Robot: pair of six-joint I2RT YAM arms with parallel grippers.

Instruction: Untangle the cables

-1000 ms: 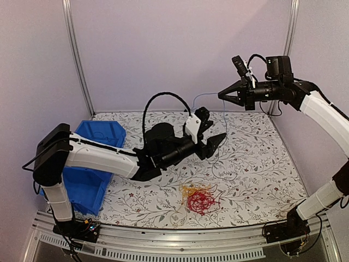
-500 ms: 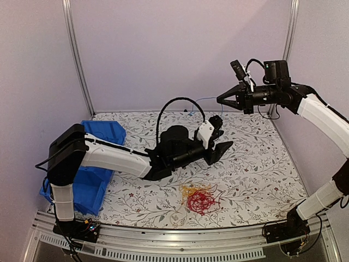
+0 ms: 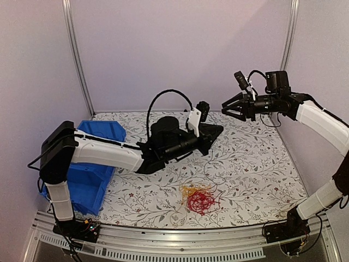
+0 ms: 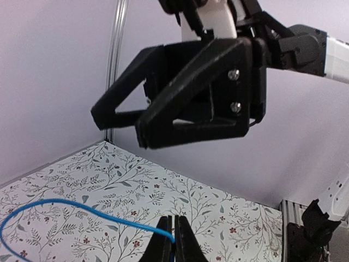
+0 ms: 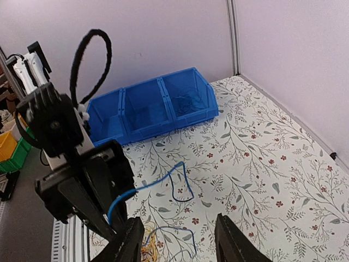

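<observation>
Pinching blue cable [image 4: 117, 217], left fingers [image 4: 185, 246]

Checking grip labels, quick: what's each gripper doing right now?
Left gripper: closed on the blue cable.
Right gripper: open, holding nothing.

The top external view sits high behind the arm bases and looks forward and down over the whole bench [image 3: 256, 164] to the back wall, far enough off to hold both arms. The left wrist view looks along the left fingers [image 4: 163, 248], low over the bench and tilted upward, with the right fingers [image 4: 185, 93] close and large in front of it. The right wrist view looks the opposite way, down past its own fingers onto the left arm, the bench and the blue bin [image 5: 152, 106]. The two wrist views face each other. Both show the blue cable [image 4: 82, 210], and all three show the patterned bench.
</observation>
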